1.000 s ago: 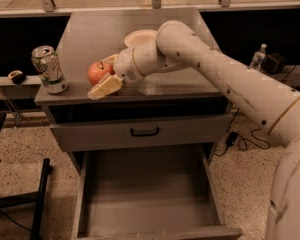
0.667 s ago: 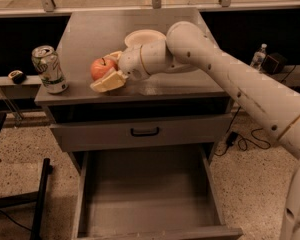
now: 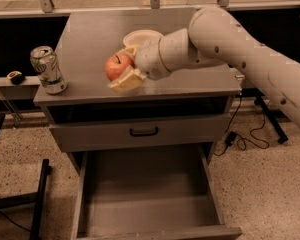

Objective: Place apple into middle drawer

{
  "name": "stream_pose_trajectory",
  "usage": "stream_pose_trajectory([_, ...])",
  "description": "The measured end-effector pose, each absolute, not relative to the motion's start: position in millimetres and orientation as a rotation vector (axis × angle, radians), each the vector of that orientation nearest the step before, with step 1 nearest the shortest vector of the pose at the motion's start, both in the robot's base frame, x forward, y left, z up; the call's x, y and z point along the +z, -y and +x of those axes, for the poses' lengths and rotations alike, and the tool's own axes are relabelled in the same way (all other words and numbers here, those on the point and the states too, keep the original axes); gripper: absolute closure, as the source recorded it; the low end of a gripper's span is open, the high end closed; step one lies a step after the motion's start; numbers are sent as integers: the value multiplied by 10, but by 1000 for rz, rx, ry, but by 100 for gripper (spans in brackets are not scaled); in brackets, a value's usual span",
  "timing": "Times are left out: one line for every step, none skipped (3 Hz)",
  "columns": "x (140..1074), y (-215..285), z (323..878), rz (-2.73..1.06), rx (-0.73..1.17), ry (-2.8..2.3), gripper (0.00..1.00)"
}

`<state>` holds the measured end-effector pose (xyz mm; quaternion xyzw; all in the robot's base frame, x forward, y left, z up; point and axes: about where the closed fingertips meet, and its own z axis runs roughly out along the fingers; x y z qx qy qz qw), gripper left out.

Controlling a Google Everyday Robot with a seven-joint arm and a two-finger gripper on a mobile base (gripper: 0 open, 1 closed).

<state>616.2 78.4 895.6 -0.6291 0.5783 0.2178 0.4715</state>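
The red-orange apple (image 3: 117, 66) with a dark stem is held between the cream fingers (image 3: 125, 81) of my gripper (image 3: 124, 66), lifted above the grey cabinet top (image 3: 90, 39) near its front middle. The gripper is shut on the apple, one finger below it and one behind it. The arm reaches in from the right. The middle drawer (image 3: 150, 194) stands pulled out below, with a plain grey floor and nothing in it. It lies lower than the gripper and nearer the camera.
A white bowl (image 3: 140, 36) sits on the cabinet top just behind the gripper. A green and white soda can (image 3: 48, 69) stands at the left front corner. A shut drawer front with a black handle (image 3: 143, 132) is above the open drawer. Cables lie on the floor at right.
The gripper has carried the apple to the right and slightly up from the cabinet top, nearer the middle of the front edge. The can and the bowl have not moved.
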Motion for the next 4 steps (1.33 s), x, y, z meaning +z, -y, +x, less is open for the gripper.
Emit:
stream_pose_trajectory([8834,-403,5610,-1584,462,-1458,100])
stream_pose_trajectory([8427,-21,5092,-1544,521,-1507,100])
stream_pose_trajectory([8332,433,4963,-1469,494,-1570,100])
stream_pose_trajectory([8040,353,5150,-1509,520,-1532,100])
